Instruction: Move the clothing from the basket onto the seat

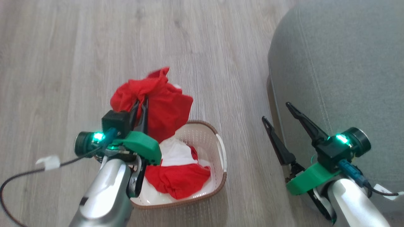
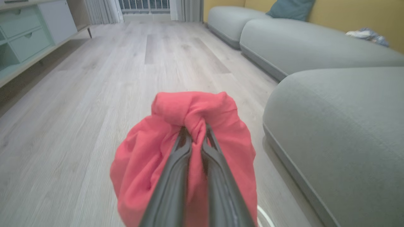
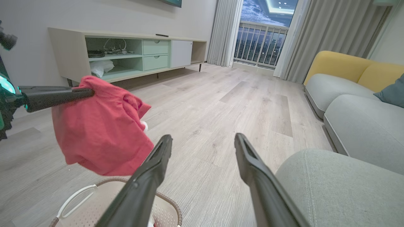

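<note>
A bright red garment hangs in the air above the basket's far end, bunched where my left gripper is shut on it. The left wrist view has the same garment draped around the closed fingers. More clothing, red and white, lies in the cream basket on the floor. My right gripper stands open and empty at the edge of the grey-green seat, to the basket's right. The right wrist view catches the lifted garment and the basket's rim.
Pale wood floor surrounds the basket. A long grey sofa with yellow back continues beyond the seat. A low cabinet stands along the left wall, with curtains and a balcony door behind.
</note>
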{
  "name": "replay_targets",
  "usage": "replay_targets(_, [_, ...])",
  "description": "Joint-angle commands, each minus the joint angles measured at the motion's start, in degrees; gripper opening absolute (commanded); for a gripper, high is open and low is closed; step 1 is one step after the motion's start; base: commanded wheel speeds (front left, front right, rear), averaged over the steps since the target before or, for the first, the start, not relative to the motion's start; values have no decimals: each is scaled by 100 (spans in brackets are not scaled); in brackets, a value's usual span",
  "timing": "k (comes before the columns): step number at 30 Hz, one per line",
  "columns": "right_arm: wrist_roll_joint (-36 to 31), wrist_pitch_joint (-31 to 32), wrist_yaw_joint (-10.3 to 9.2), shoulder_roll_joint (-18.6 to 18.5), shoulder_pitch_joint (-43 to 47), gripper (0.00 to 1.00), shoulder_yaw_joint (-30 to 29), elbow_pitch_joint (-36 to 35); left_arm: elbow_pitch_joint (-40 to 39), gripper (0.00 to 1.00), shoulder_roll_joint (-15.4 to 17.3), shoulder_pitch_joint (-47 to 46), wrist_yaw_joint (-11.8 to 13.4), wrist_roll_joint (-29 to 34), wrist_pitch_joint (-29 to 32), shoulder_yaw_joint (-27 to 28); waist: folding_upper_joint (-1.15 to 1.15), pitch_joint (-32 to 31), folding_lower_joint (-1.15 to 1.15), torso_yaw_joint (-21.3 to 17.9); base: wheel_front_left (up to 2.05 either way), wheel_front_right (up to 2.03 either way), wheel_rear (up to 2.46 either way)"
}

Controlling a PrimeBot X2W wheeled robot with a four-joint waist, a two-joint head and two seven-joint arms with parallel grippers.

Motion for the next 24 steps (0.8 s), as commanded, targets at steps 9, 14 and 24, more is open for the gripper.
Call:
replay_targets(9, [-54,-37,-1,59,79,100,74,-286,-1663,0,-72,615,-530,654,-79,851,-1,-336,1,64,0,0,0])
replay_targets(14, [-76,-37,-1,66,133,100,32,-293,-1907,0,-123,810,-758,758,-79,1007,-1,-335,1,95,0,0,0])
replay_targets(24, [78,-37,-1,-44,6,100,254,-429,-2013,0,-143,844,-1056,661,-80,1000,-1,-280,1,110,0,0,0])
